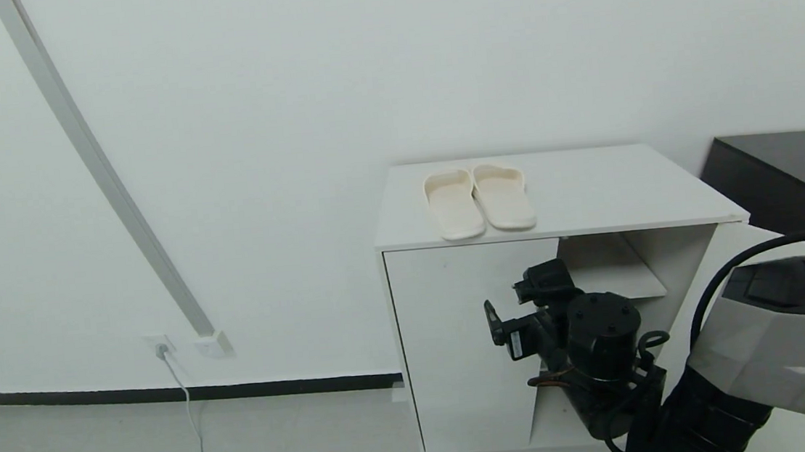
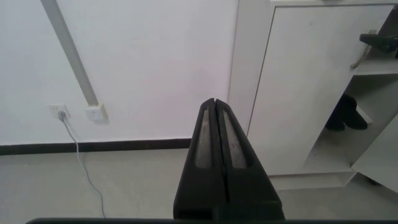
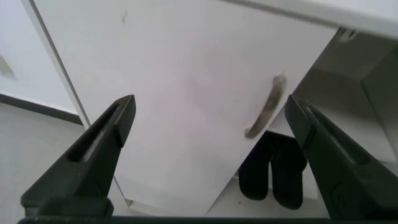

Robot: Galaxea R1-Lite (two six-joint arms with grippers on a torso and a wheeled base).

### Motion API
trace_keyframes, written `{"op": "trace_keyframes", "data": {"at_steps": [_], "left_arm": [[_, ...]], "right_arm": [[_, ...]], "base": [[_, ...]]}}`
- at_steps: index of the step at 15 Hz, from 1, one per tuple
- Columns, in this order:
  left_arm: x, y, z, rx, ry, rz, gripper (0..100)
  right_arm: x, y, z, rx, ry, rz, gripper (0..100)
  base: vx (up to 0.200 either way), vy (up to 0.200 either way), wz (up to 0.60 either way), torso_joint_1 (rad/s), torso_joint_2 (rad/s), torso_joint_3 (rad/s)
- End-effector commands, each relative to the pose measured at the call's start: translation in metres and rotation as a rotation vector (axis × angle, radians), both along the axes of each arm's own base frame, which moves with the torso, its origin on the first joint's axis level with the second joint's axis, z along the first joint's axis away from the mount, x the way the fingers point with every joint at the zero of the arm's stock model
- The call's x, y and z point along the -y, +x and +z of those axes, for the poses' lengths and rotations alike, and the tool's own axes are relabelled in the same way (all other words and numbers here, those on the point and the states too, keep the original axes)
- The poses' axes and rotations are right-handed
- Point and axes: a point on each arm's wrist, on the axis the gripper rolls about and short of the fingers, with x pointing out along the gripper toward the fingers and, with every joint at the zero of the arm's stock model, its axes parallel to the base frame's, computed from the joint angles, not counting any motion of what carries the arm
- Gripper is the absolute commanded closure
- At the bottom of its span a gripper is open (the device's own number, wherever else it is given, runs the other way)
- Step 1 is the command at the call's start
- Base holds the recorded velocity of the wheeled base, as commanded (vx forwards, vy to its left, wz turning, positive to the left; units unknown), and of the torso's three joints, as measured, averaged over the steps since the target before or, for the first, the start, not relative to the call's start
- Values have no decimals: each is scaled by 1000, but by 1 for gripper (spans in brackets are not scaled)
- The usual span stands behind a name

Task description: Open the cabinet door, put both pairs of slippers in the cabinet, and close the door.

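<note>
from the head view you see the cream slippers [image 1: 479,201] on the cabinet [image 1: 611,189] top; the right wrist view adds the black slippers [image 3: 273,174] inside, low down. your right gripper [image 3: 209,104] stands apart, your left gripper [image 2: 214,109] is pressed together.

Bright, even, diffuse light, soft shadows

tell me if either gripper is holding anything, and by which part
Nothing is held. The right gripper is open in front of the cabinet door, and the left gripper is shut and empty.
</note>
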Motion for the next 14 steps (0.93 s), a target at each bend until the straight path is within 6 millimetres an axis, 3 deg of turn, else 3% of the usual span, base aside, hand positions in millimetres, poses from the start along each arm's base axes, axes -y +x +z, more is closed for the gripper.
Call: {"op": "trace_keyframes", "data": {"at_steps": [1, 7, 14], "left_arm": [[0, 0, 0, 0, 0, 0, 100], [0, 0, 0, 0, 0, 0, 100], [0, 0, 0, 0, 0, 0, 100]], "right_arm": [[0, 0, -1, -1, -2, 0, 0], [-1, -2, -2, -4, -5, 8, 0], [-1, -1, -6, 19, -5, 43, 0]], "base": [[0, 0, 0, 242, -574, -325], [0, 0, 0, 252, -571, -320], [0, 0, 0, 140, -295, -160]]}}
